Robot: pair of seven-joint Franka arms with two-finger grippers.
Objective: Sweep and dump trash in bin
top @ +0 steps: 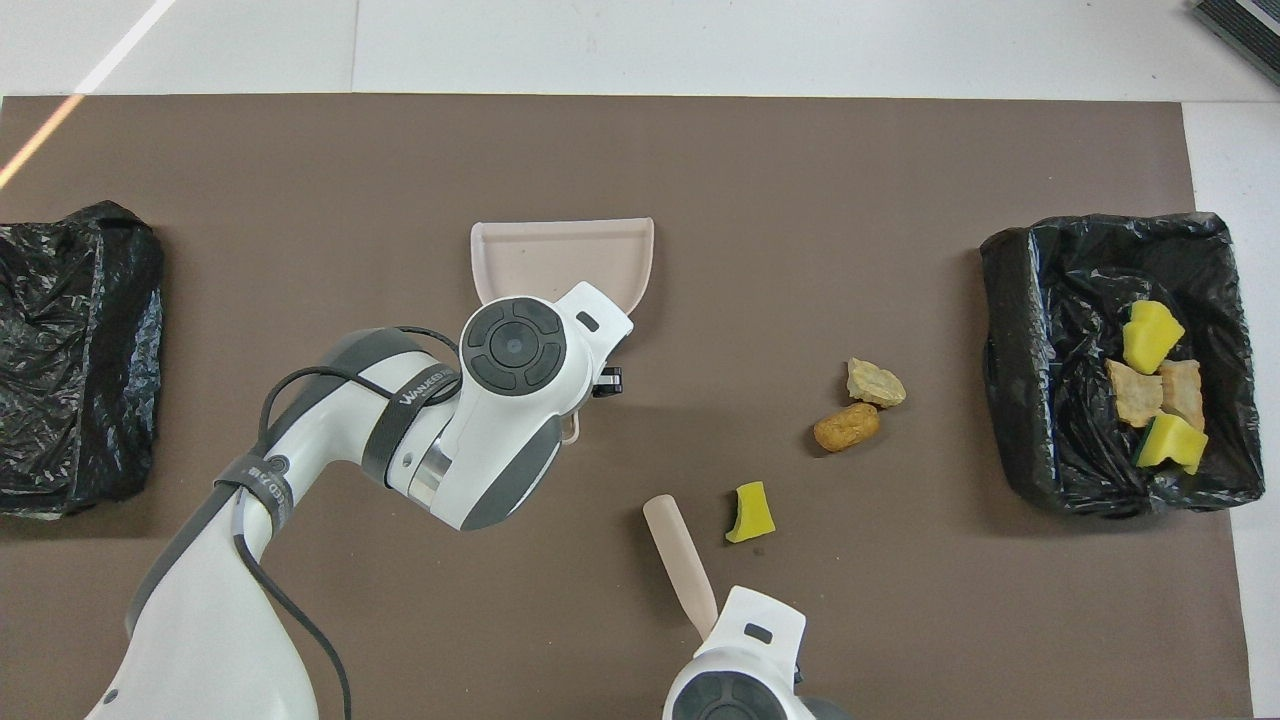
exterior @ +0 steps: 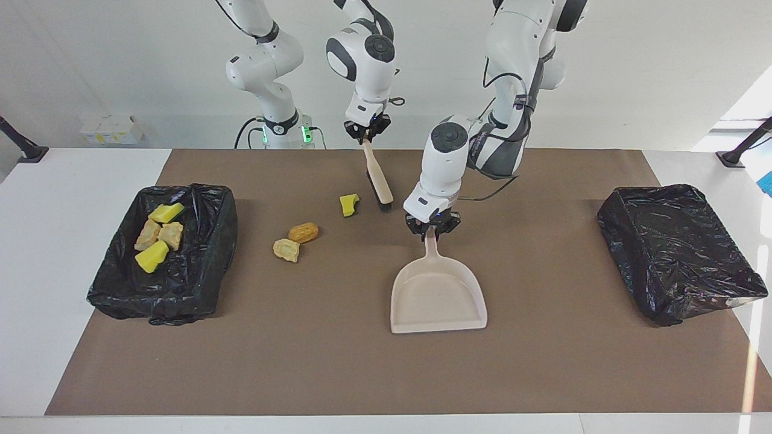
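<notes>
Gripping dustpan handle, left hand low.

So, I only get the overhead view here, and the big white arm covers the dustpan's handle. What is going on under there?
Observer: The left gripper is down at the end of the dustpan handle, and the pan rests on the brown mat.
Operator: And the brush? I only see a pale stick.
Observer: The right gripper is shut on the top of the brush. The brush hangs tilted, with its dark bristles down at the mat beside the yellow sponge bit.
</notes>
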